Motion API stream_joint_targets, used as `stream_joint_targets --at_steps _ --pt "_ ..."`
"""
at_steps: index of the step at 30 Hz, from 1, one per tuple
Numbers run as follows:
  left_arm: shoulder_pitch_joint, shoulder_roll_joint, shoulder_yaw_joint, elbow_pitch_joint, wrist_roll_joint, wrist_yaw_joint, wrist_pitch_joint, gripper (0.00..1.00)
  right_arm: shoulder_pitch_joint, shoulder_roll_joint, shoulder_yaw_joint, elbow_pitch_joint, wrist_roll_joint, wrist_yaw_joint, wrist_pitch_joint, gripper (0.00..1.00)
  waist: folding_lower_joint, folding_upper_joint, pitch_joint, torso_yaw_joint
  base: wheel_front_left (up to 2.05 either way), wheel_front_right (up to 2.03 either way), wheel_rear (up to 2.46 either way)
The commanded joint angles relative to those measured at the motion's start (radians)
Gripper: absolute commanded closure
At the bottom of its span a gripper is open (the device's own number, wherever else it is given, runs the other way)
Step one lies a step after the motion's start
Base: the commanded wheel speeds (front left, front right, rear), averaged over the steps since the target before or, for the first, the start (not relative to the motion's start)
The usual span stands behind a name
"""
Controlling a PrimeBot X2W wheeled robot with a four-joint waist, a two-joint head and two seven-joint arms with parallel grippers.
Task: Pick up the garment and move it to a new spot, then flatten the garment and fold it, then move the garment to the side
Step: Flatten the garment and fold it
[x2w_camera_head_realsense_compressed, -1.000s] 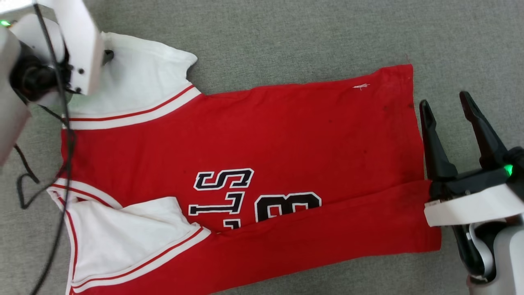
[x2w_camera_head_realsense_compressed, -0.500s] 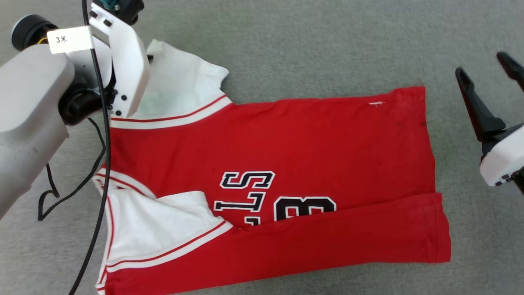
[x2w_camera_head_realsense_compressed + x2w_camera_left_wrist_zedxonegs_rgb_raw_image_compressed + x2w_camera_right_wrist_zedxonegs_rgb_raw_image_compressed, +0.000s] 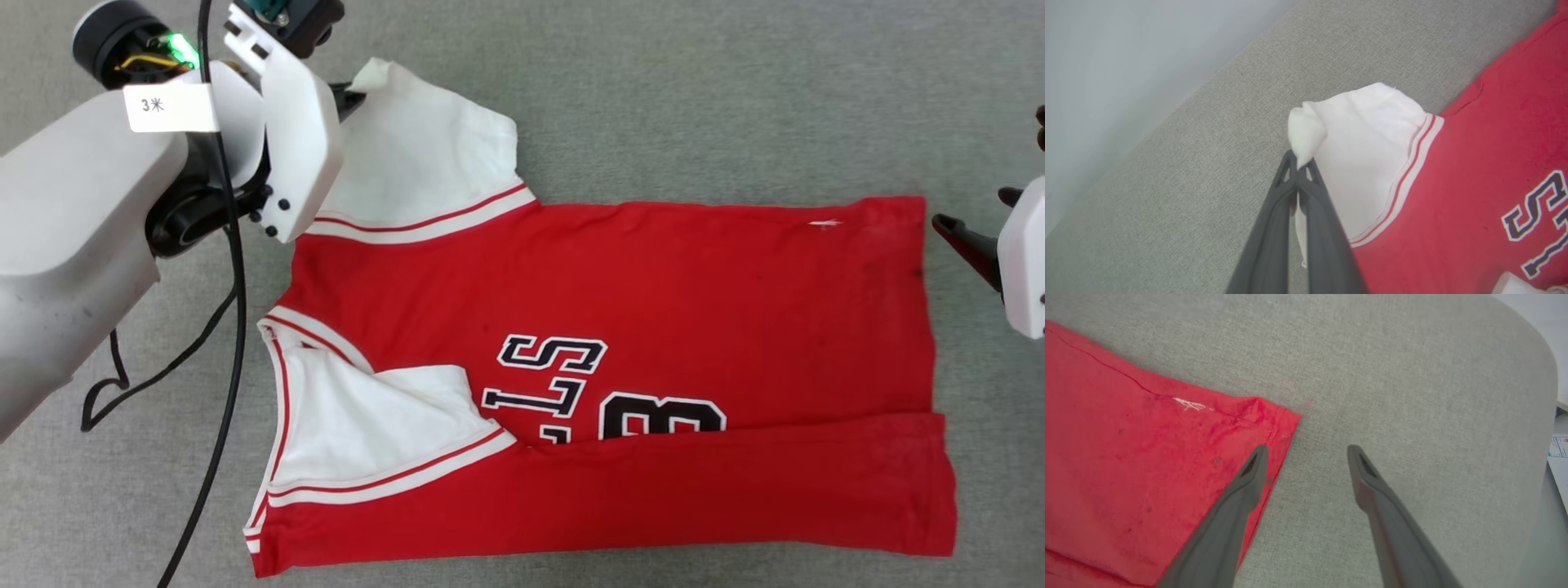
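Note:
The garment (image 3: pixel 653 286), a red jersey with white sleeves and black lettering, lies spread on the grey surface with its collar to the left and its hem to the right. Its near long edge is folded over the chest print. My left gripper (image 3: pixel 1298 165) is shut on the corner of the far white sleeve (image 3: pixel 424 155), and the pinched cloth bunches up above the fingertips. My right gripper (image 3: pixel 1307 451) stands open at the far hem corner (image 3: pixel 1274 416). One of its fingers (image 3: pixel 1249 477) is over the red cloth, the other over bare surface. Two dark fingers show at the right edge.
A black cable (image 3: pixel 220 367) hangs from my left arm and loops on the grey surface (image 3: pixel 694 98) left of the collar. The surface's rounded edge (image 3: pixel 1549 375) runs close on the right, with a paper (image 3: pixel 1560 453) beyond it. A pale wall (image 3: pixel 1126 61) lies past the far edge.
The camera has shifted, sliding the whole picture right. My left gripper has shut on the sleeve corner and lifted it a little. My right gripper has moved from mid-hem toward the far hem corner, still open.

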Motion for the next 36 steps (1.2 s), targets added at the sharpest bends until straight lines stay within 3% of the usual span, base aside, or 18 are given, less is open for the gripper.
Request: stream_joint_targets --at_steps 1,9,15,16,17,25,31,36 --pt "-0.019 -0.003 -0.001 -0.010 0.012 0.000 -0.010 1.00 -0.034 0.004 0.011 0.029 -0.002 -0.002 0.021 0.00 -0.0001 0.0000 0.021 0.017 0.00 0.00 0.00" --pt "-0.050 -0.011 -0.009 -0.035 0.024 -0.001 -0.031 1.00 -0.102 0.059 0.076 0.175 -0.022 -0.001 0.020 0.00 -0.0001 0.0000 0.076 0.047 0.00 0.00 0.00" --pt "-0.058 -0.006 -0.014 -0.025 0.019 -0.001 -0.048 1.00 -0.079 0.078 0.183 0.278 -0.021 -0.001 -0.007 0.00 -0.0001 0.0000 0.089 0.049 0.00 0.00 0.00" --pt "-0.054 -0.004 -0.015 -0.021 0.016 -0.001 -0.050 1.00 -0.082 0.078 0.186 0.290 -0.020 -0.001 -0.024 0.78 -0.0001 0.0000 0.087 0.047 0.00 0.00 0.00" --pt "-0.050 -0.002 -0.015 -0.017 0.015 -0.001 -0.054 1.00 -0.086 0.078 0.187 0.298 -0.019 -0.001 -0.042 1.00 -0.0001 0.0000 0.083 0.044 0.00 0.00 0.00" --pt "-0.003 0.033 -0.014 0.003 -0.024 0.000 -0.107 1.00 -0.108 0.055 0.158 0.290 0.019 -0.002 -0.221 1.00 -0.0001 0.0000 0.011 0.016 0.00 0.00 0.00" --pt "0.069 0.063 -0.016 -0.011 -0.047 0.005 -0.146 1.00 -0.028 0.031 0.138 0.242 0.061 -0.002 -0.311 1.00 -0.0001 0.0000 -0.076 0.012 0.00 0.00 0.00" --pt "0.165 0.100 -0.020 -0.065 -0.060 0.034 -0.169 1.00 0.074 0.021 0.131 0.189 0.078 -0.002 -0.353 1.00 -0.0001 0.0000 -0.159 0.010 0.00 0.00 0.00"
